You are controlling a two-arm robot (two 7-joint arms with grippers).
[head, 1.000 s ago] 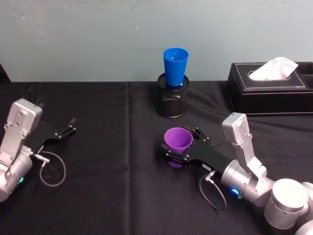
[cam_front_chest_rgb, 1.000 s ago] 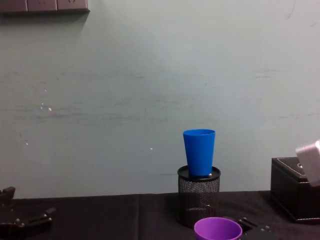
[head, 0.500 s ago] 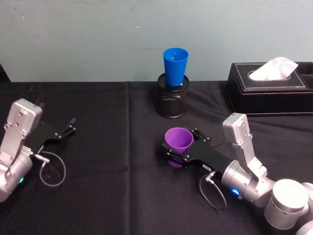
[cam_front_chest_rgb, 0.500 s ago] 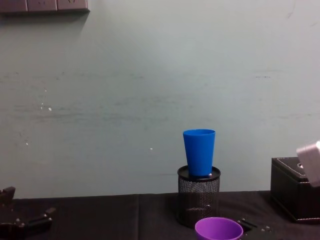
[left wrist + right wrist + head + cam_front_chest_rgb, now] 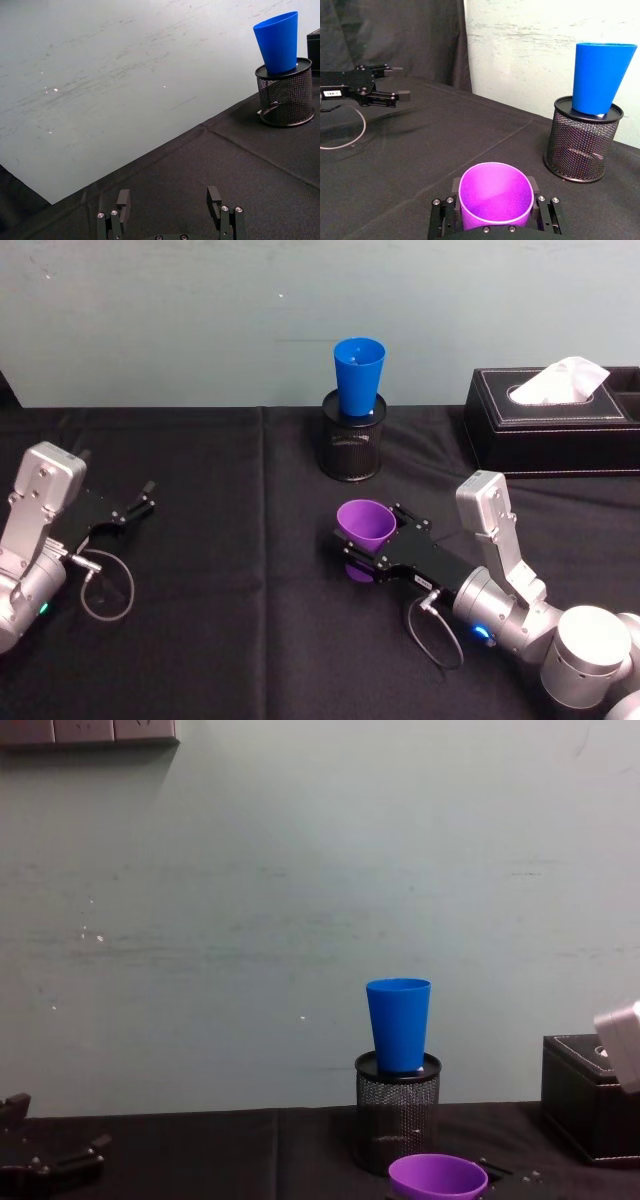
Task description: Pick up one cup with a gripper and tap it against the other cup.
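The purple cup (image 5: pixel 365 523) stands mouth-up in the middle of the black table, with my right gripper (image 5: pixel 368 550) shut on it, one finger on each side of its wall. In the right wrist view the purple cup (image 5: pixel 495 200) sits between the fingers (image 5: pixel 445 207). I cannot tell whether its base touches the cloth. The blue cup (image 5: pixel 359 374) rests on a black mesh pen holder (image 5: pixel 352 448) farther back by the wall, apart from the purple one. The chest view shows the blue cup (image 5: pixel 398 1024) above the purple rim (image 5: pixel 438 1176). My left gripper (image 5: pixel 135 510) lies open and parked at the left.
A black tissue box (image 5: pixel 555 420) stands at the back right, close to the right arm. The pale wall rises right behind the pen holder. Loose cables lie beside each wrist. Black cloth stretches between the two arms.
The right gripper and the purple cup have shifted very slightly right and back. The left arm and the blue cup have not moved.
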